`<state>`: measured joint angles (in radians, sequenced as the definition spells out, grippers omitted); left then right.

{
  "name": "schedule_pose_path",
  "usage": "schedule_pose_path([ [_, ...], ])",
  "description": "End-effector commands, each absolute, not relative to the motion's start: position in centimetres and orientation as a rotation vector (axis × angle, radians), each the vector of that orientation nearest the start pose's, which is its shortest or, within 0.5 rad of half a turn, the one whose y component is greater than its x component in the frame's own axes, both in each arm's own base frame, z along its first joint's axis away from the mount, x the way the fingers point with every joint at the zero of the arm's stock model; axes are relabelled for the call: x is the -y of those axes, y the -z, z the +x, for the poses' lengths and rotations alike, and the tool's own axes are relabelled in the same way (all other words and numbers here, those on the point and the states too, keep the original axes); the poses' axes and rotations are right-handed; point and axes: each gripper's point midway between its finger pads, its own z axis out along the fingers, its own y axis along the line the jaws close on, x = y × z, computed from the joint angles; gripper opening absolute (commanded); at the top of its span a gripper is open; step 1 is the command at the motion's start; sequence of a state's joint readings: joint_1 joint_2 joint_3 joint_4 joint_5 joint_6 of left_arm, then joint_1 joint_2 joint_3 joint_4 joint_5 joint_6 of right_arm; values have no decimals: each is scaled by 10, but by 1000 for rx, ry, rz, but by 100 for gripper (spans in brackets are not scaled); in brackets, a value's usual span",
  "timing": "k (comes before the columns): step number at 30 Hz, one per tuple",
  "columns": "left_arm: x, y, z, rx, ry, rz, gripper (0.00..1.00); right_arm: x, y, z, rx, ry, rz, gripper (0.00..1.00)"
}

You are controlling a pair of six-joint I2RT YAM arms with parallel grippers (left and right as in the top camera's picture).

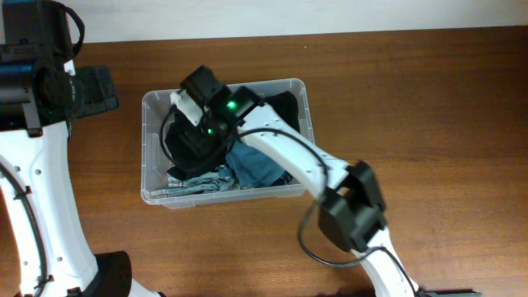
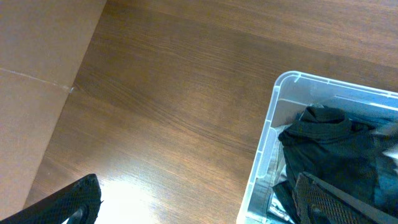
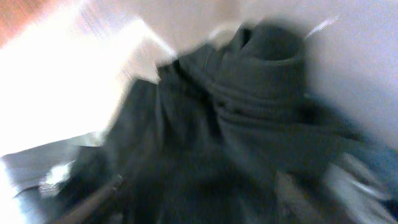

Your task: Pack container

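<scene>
The clear plastic container (image 1: 147, 148) stands left of centre on the table, holding clothes: a black garment (image 1: 177, 158), blue denim (image 1: 256, 165) and more dark cloth (image 1: 285, 107). My right gripper (image 1: 188, 136) reaches down into the container's left half, onto the black garment. In the blurred right wrist view the black garment (image 3: 249, 112) fills the frame, and the fingers (image 3: 196, 199) look spread with cloth between them. My left gripper (image 1: 99, 89) is open and empty above the table, left of the container. The left wrist view shows its fingers (image 2: 202, 205) wide apart, the container's corner (image 2: 273, 118) and the black garment (image 2: 329, 143).
The brown wooden table (image 1: 412, 99) extends right of the container. A pale wall or board (image 2: 37, 74) borders the table at the far left. The right arm's elbow (image 1: 355, 206) hangs over the table to the right of the container.
</scene>
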<state>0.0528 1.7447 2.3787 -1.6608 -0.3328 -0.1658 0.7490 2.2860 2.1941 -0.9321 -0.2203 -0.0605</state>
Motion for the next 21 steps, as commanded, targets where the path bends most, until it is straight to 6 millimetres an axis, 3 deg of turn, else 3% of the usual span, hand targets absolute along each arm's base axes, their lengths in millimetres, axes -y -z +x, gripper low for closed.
schedule_pose_path([
  [1,-77,-365,346,-2522,-391,-416,99,-364,-294,414,-2149,-442,-925,88],
  [5,-77,-365,346,-2522,-391,-416,99,-290,-358,433,-2082,-268,-713,90],
  [7,-77,-365,346,-2522,-391,-416,99,-255,-382,435,-2064,-216,-632,90],
  [8,-77,-365,346,-2522,-391,-416,100,-221,-401,430,-2061,-187,-569,90],
  [10,-77,-365,346,-2522,-390,-416,99,-191,-409,417,-2092,-157,-526,91],
  [11,-77,-365,346,-2522,-391,-416,99,-178,-411,408,-2115,-145,-511,98],
  [12,-77,-365,346,-2522,-390,-416,99,-164,-413,396,-2142,-131,-498,99],
  [18,-77,-365,346,-2522,-391,-416,99,-117,-402,338,-2306,-68,-482,99],
  [21,-77,-365,346,-2522,-391,-416,99,-92,-403,323,-2342,-11,-424,98],
])
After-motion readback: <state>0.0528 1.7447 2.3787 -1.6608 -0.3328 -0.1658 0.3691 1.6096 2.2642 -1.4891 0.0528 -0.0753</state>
